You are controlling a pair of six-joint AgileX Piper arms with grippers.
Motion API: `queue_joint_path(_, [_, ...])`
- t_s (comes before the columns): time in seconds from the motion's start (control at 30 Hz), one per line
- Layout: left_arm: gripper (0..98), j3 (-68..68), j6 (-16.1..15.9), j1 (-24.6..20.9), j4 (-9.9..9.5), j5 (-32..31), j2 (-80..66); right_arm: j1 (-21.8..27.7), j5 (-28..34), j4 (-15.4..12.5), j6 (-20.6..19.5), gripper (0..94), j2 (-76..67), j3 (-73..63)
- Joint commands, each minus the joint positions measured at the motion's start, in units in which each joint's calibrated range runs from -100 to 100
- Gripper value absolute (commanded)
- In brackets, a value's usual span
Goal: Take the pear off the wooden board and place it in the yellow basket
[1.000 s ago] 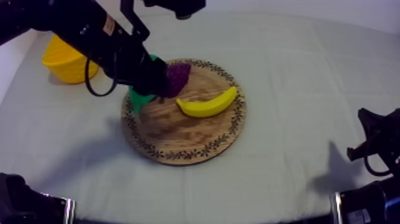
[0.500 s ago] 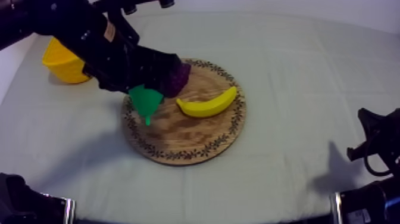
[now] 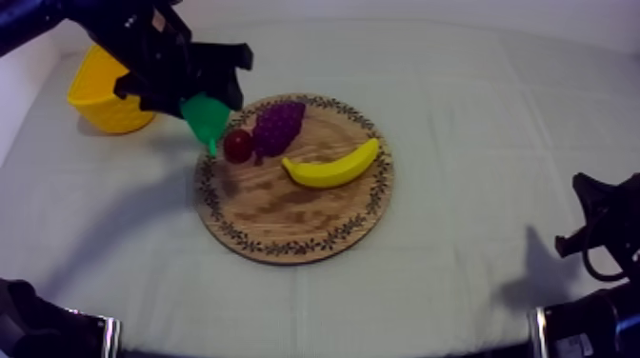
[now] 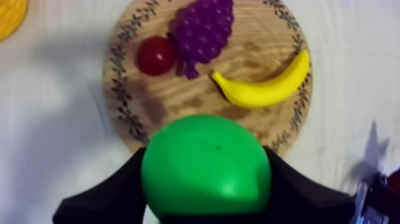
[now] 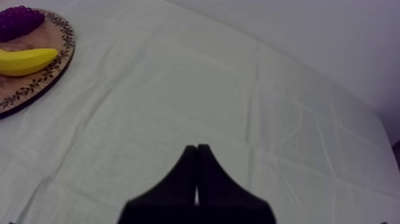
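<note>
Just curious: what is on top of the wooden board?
Grapes, a small red fruit and a banana. The pear in the left gripper covers some of the board.

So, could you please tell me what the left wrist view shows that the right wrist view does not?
Left wrist view's own: the left claw shut on the green pear, over the edge of the wooden board; the small red fruit beside the grapes; an edge of the yellow basket. Right wrist view's own: the right claw, shut on nothing, over bare cloth. Shared: the wooden board, the grapes and the banana on it, and the cloth.
</note>
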Motion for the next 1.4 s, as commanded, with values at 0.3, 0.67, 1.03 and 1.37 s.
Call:
queue_joint_path(0.3, [46.0,-11.1,-8.8,-13.3,-1.01,2.7,5.7,0.0,0.0,0.0,0.0,0.4,0.0,0.0])
queue_joint_path(0.67, [45.9,-22.5,-13.5,-22.2,-1.59,4.7,12.7,0.0,0.0,0.0,0.0,0.4,0.0,0.0])
queue_joint_path(1.03, [45.9,-29.8,-16.1,-26.7,-2.19,5.9,17.7,0.0,0.0,0.0,0.0,0.4,0.0,0.0])
queue_joint_path(1.37, [46.8,-33.7,-17.7,-28.3,-2.16,5.7,23.6,0.0,0.0,0.0,0.0,0.4,0.0,0.0])
